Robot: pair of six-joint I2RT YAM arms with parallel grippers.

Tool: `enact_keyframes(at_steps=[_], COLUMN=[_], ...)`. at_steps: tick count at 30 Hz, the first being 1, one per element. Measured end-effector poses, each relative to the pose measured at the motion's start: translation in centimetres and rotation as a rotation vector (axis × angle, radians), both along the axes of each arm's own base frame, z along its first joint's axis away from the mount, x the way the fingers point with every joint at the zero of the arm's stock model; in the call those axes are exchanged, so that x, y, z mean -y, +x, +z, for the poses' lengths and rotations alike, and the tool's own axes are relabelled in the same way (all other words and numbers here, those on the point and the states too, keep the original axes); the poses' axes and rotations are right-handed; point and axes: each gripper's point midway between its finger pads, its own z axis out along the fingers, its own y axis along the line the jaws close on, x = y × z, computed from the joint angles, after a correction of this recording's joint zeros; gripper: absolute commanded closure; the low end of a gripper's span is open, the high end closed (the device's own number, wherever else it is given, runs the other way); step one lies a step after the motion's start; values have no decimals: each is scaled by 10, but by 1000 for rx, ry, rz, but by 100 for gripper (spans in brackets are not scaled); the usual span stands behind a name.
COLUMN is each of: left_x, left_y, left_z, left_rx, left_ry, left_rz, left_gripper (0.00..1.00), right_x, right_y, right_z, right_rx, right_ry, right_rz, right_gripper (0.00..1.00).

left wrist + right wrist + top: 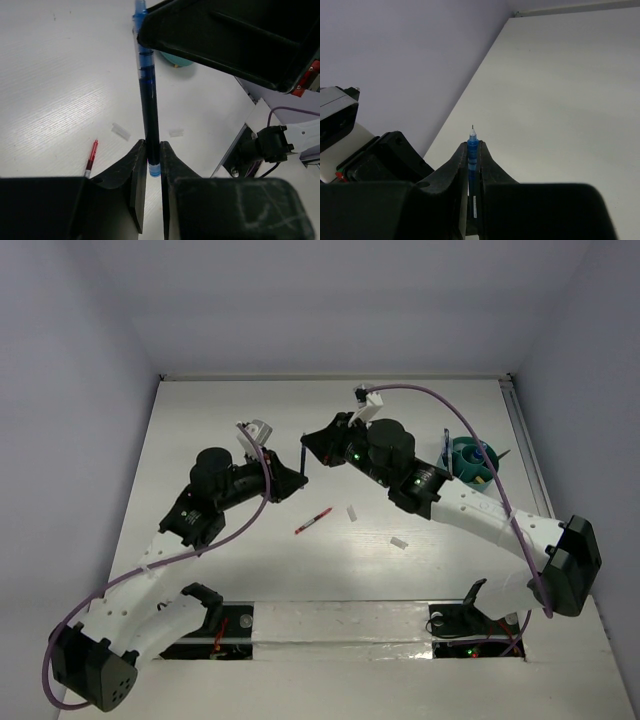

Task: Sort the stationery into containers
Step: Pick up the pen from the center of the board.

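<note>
The only container in view is a round teal tub (475, 472) standing on the white table (220, 420) at the far right, beside the right arm's forearm. Dividers split its inside. A thin blue pen-like stick (447, 448) leans out over its left rim and a dark pointed item (506, 453) pokes out on its right. I cannot tell which compartment either one sits in. From the left wrist camera only a sliver of the tub (172, 59) shows below the other arm. The blue pen (303, 454) is up off the table near the middle, well to the left of the tub, and both arms grip it at once. The left hand (297, 478) is closed tight on the pen's pale blue end (154, 169), with the barrel (148, 100) running up and away from its fingers (137, 175). The right hand (309, 441) is clamped on the opposite end, so the fine tip (473, 134) pokes out just past its fingers (462, 165). A small pale mark on the barrel between those fingers is too small to read. A red pen (313, 521) lies on the table nearer than the two hands. Two small white bits (352, 512) (398, 542) lie to its right, apart from each other, with none of the three touching.
</note>
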Motion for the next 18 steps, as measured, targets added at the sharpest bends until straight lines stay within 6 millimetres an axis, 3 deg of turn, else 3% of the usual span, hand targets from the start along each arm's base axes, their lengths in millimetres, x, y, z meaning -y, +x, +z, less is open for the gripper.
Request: enact_keyframes(at_steps=[7, 9, 10, 11, 14, 18], left_x=[-7, -9, -10, -11, -17, -27], left_y=[3, 2, 2, 1, 1, 5], left_z=[2, 3, 4, 4, 7, 16], left_rx=[5, 10, 14, 18, 41, 87], left_ry=[0, -1, -2, -4, -5, -5], left_rz=[27, 31, 32, 33, 58, 111], left_gripper=[100, 100, 100, 100, 100, 100], right_x=[-3, -4, -4, -4, 0, 14], right_y=[-3, -5, -6, -7, -12, -21], right_z=[4, 5, 5, 6, 1, -9], right_rx=[6, 7, 7, 7, -1, -20], right_ry=[16, 21, 22, 21, -18, -93], right_rz=[23, 31, 36, 40, 50, 53], right_gripper=[100, 89, 79, 62, 40, 38])
